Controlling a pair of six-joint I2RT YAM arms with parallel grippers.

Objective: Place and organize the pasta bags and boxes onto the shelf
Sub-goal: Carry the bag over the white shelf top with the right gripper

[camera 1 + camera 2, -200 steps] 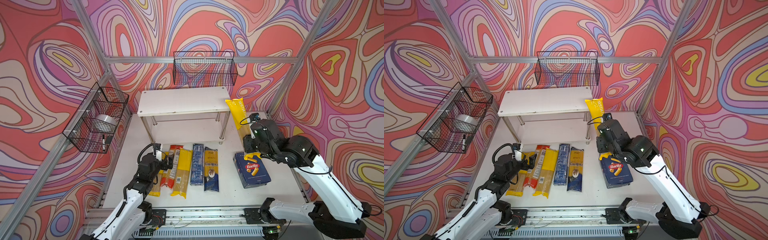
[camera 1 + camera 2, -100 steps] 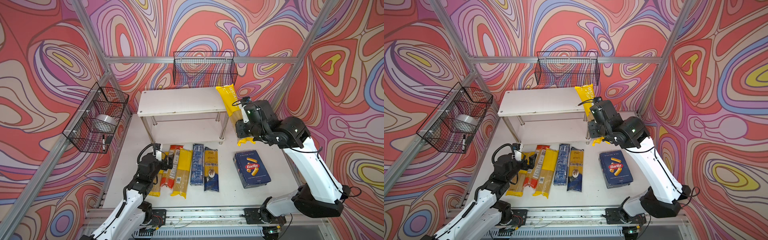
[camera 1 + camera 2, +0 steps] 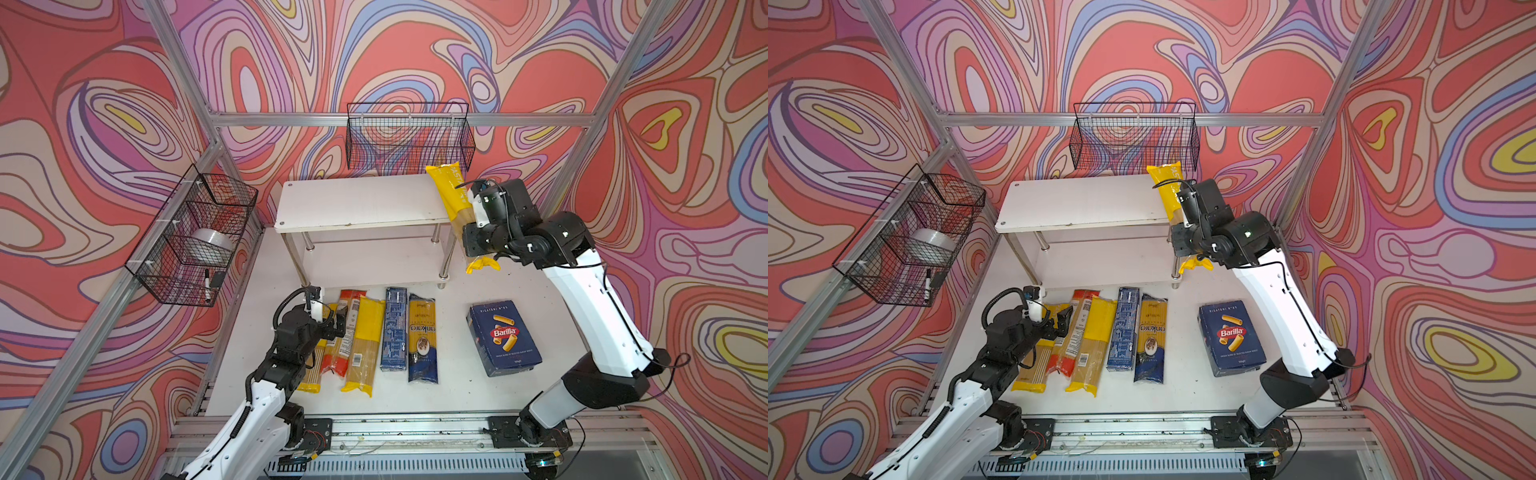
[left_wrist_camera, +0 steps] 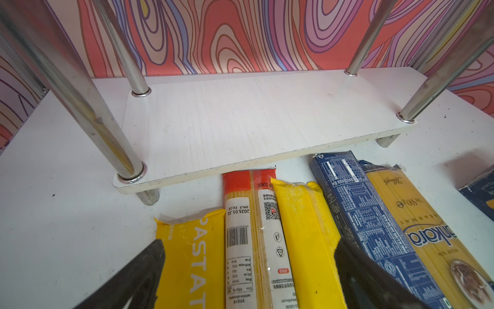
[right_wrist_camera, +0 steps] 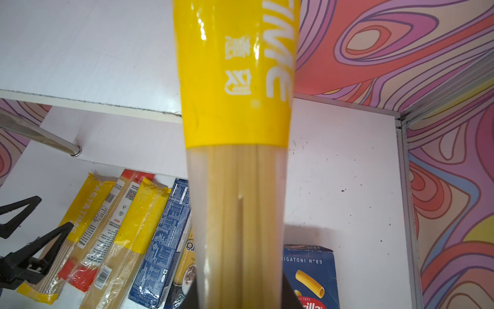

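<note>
yellow packet leans over shelf's right edge.

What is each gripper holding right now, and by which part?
The right gripper is shut on a yellow-and-clear spaghetti packet, gripping its clear section, nearer the lower end. The left gripper is open, holding nothing.

Shelf top bare (legs flank lower tier).
</note>
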